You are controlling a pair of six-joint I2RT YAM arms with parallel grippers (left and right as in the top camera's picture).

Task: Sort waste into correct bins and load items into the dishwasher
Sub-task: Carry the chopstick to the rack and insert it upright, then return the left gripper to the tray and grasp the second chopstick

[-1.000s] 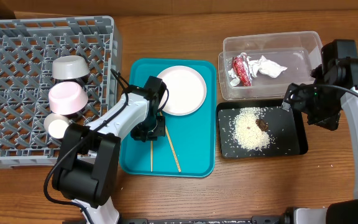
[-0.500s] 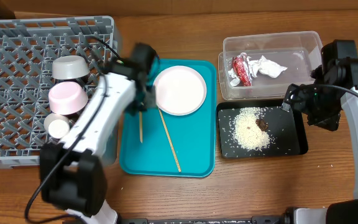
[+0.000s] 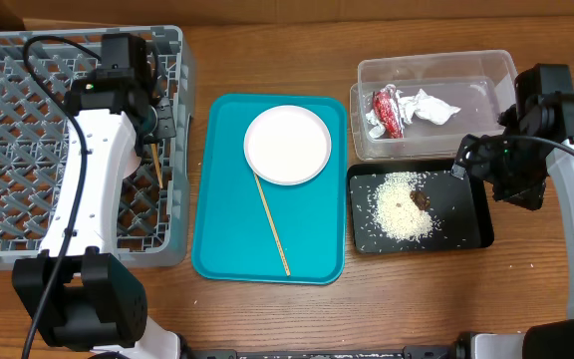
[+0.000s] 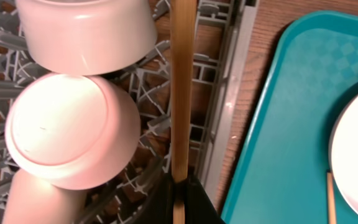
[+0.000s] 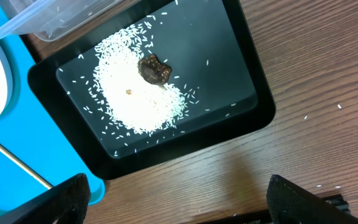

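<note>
L→R. Dish rack (image 3: pixel 8 229): your left gripper (image 4: pixel 180 198) is over its right wall. Jaws are clamped on one chopstick (image 4: pixel 180 93), pinched near the end so the long part sticks out ahead over the lattice. Prob so it can be laid inside w/o hitting the bowls. Pink bowl (image 4: pixel 67 130) sits base-up just beside the stick, other bowl (image 4: pixel 86 31) next to it, also inverted, for draining I'd guess.

Teal tray (image 3: pixel 312 249): white plate (image 3: pixel 287 146) + 2nd chopstick (image 3: pixel 272 221) not loaded yet. Can't tell if stick touches plate rim.

Clear tub (image 3: pixel 436 58): red wrapper (image 3: pixel 387 110) + napkin (image 3: pixel 431 105), dry waste looks sorted. Black tray (image 3: pixel 471 234): rice (image 3: pixel 404 204) + brown lump (image 3: pixel 419 199), food waste likewise.

Right gripper (image 5: pixel 179 186) hangs wide open, empty, at the black tray's right edge, out of the way IMO.

Risk: thin stick could slip thru the grid, so release low.
</note>
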